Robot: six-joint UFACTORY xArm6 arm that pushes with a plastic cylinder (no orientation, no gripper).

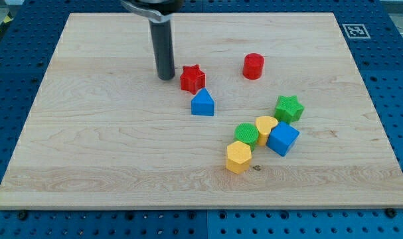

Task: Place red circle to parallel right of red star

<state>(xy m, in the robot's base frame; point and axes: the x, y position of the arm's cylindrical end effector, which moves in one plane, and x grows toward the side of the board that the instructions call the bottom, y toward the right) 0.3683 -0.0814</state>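
The red star [192, 78] lies on the wooden board near the view's upper middle. The red circle [253, 66], a short cylinder, stands to the star's right and slightly higher in the view, apart from it. My tip [166, 77] rests on the board just left of the red star, a small gap away from it. The dark rod rises from the tip to the view's top edge.
A blue triangular block [202, 103] sits just below the red star. Lower right is a cluster: green star [289, 108], yellow heart [265, 126], green circle [246, 135], blue cube [283, 139], yellow hexagon [238, 157]. A marker tag [354, 30] is at the board's top right corner.
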